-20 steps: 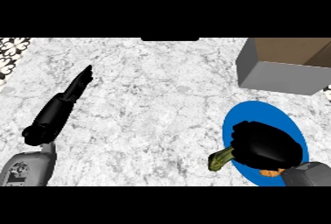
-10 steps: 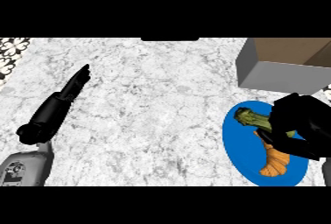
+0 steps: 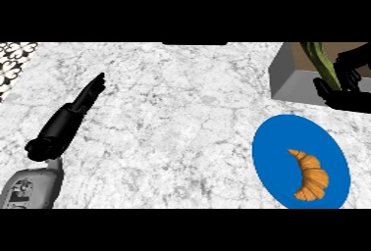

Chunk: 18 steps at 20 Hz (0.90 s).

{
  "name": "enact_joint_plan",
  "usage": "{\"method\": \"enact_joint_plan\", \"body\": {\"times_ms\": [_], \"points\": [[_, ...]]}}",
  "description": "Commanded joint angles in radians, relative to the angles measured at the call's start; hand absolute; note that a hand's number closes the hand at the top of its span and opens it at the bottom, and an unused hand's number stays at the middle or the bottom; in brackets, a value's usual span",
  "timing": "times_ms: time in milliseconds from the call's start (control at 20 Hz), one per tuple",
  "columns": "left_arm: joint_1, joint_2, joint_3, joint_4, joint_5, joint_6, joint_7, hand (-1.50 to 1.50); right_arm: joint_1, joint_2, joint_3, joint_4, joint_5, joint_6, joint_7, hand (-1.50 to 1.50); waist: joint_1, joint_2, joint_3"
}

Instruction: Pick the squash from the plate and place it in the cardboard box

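A green squash hangs over the open cardboard box at the upper right, held in my right hand, whose fingers curl round its lower end. The blue plate lies below the box at the right, with an orange croissant on it. My left hand rests on the counter at the left, fingers straight and pointing away, far from both plate and box.
The counter top is white-grey marble. A patterned black-and-white patch shows at the upper left corner. The box's grey front wall faces the plate.
My right hand has lifted the squash off the plate and carried it up and to the right, over the box. The croissant is uncovered on the plate. The left hand has stayed still.
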State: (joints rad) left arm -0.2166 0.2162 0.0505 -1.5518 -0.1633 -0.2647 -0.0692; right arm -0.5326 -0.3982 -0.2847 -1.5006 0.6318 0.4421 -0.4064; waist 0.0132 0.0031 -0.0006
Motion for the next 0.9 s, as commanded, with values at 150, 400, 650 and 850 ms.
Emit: {"method": "enact_joint_plan", "body": {"times_ms": [150,400,650,850], "points": [[-0.027,-0.022,-0.023,-0.027,-0.01,0.003,0.047,0.0,-0.205,-0.109,0.024,0.37,0.149,-0.145,-0.076,1.5,0.014,0.004,0.001],[-0.016,-0.001,-0.01,-0.012,-0.003,-0.017,-0.012,0.0,-0.268,-0.242,0.093,0.619,0.248,-0.064,-0.142,1.5,0.039,0.016,0.001],[-0.021,-0.05,-0.051,-0.004,-0.026,0.009,-0.022,0.0,-0.348,-0.281,0.145,0.865,0.325,-0.103,-0.259,1.5,0.052,0.022,0.003],[-0.038,-0.021,-0.029,0.017,-0.012,-0.017,-0.023,0.0,-0.397,-0.317,0.226,0.976,0.429,-0.109,-0.283,1.5,0.06,0.025,0.002]]}}
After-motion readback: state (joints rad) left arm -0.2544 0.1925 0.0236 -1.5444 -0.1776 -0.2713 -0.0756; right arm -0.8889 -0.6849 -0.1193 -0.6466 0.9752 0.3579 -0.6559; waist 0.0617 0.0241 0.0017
